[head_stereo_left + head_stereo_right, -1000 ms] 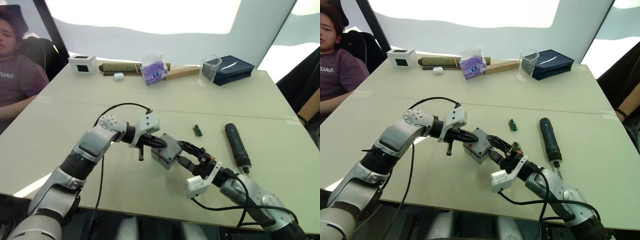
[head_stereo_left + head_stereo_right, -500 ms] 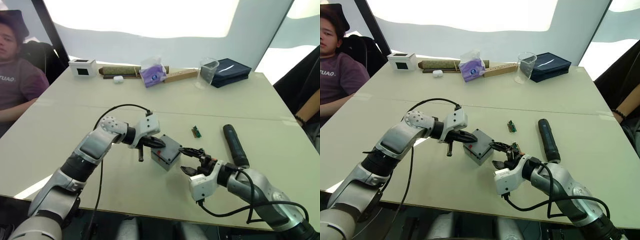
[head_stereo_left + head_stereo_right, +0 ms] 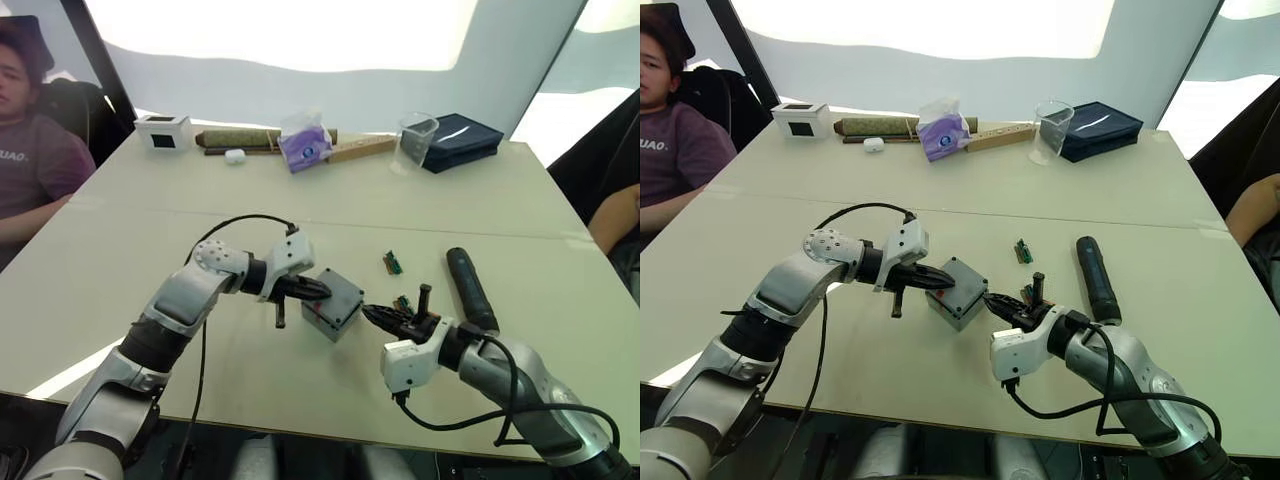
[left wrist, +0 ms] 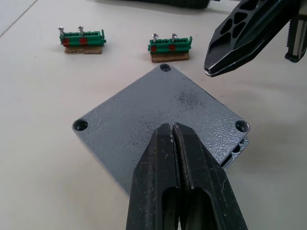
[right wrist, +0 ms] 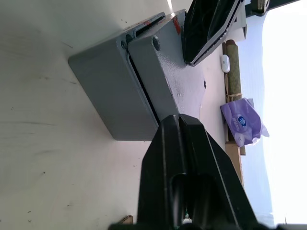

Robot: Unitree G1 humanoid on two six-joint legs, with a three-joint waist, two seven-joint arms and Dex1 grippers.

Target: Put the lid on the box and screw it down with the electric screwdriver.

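The electric screwdriver (image 3: 470, 289) lies on the desk (image 3: 120, 240) right of the box (image 3: 330, 305), long axis running near-to-far. Lid (image 4: 158, 115) sits on the box. Both jaws are pressed together: left gripper (image 3: 322, 291) on the lid, right gripper (image 3: 368, 314) beside it.

I see the box left of my right gripper (image 3: 992, 303); 2 green strips (image 4: 171, 44) and screwdriver (image 3: 1095, 277) crowd its right side.
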